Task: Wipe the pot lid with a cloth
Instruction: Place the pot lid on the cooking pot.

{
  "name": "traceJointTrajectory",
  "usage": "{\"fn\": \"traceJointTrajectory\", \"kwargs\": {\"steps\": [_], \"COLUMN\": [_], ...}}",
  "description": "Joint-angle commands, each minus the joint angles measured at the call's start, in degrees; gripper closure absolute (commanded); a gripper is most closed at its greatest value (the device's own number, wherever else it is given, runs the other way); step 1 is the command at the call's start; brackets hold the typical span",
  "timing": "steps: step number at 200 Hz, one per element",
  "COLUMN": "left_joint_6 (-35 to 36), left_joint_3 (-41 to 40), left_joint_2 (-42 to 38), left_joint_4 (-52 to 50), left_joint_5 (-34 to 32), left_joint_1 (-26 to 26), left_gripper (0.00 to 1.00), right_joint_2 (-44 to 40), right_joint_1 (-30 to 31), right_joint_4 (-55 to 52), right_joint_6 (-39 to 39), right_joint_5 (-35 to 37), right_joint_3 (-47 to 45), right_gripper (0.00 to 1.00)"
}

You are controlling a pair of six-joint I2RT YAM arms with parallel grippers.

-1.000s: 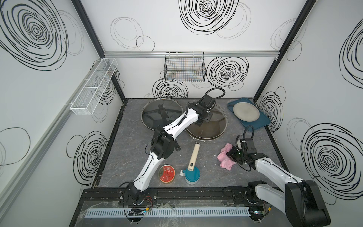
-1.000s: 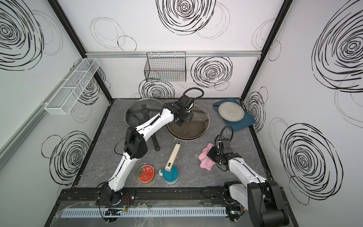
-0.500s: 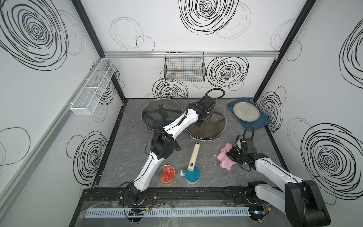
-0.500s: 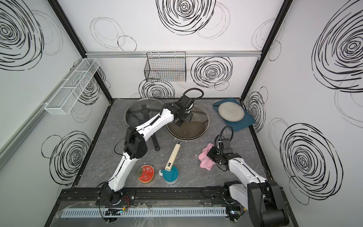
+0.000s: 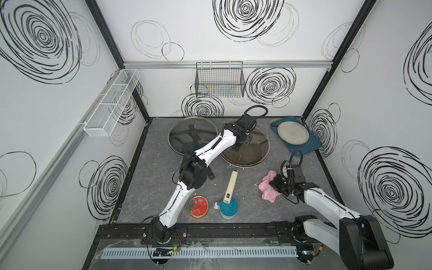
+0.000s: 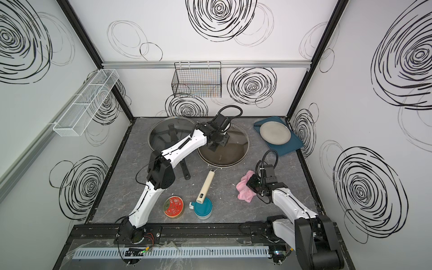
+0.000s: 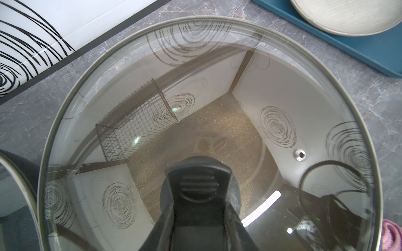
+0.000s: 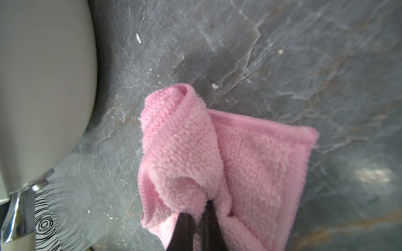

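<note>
The left gripper (image 5: 235, 146) is clenched on the black knob (image 7: 199, 187) of the round glass pot lid (image 5: 254, 149) beneath it, presumably steadying it, while the right gripper (image 8: 195, 217) pinches the fuzzy pink cloth (image 8: 185, 152), bunched on the grey worktop (image 5: 163, 177), well apart from the lid.

Your pot lid (image 5: 254, 149) sits far centre, a second lid (image 5: 182, 142) just left of it; the cloth (image 5: 266, 190) lies nearer, right.

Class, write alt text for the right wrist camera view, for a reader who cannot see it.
The right gripper is shut on a crumpled pink fuzzy cloth, held over a grey marbled tabletop. A pale rounded object with a chrome fitting sits at the frame's edge.
</note>
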Motion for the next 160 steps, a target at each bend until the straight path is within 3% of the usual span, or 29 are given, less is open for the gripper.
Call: {"fn": "traceJointTrajectory", "kwargs": {"steps": [1,109,160], "left_joint_6": [0.08,-0.05,-0.72], "left_joint_3": [0.15,-1.35,-1.46], "left_joint_2": [-5.82,-7.66,-7.93], "left_joint_4": [3.55,3.44,3.27], "left_joint_5": [-1.98,-2.37,-1.50], "left_joint_1": [-0.48,-0.87,-0.65], "left_gripper": [0.64,0.62,0.54], "right_joint_2": [-0.68,-1.92,-2.37], "right_joint_1": [0.35,0.68,0.96], "right_joint_4": [-1.08,-1.30,-1.29], "right_joint_6": [0.56,1.01,1.29], "right_joint_5": [-0.36,-0.28,-0.09], "right_joint_3": [-0.85,-0.98,-0.97], "right_gripper": [1.00,1.00,1.00]}}
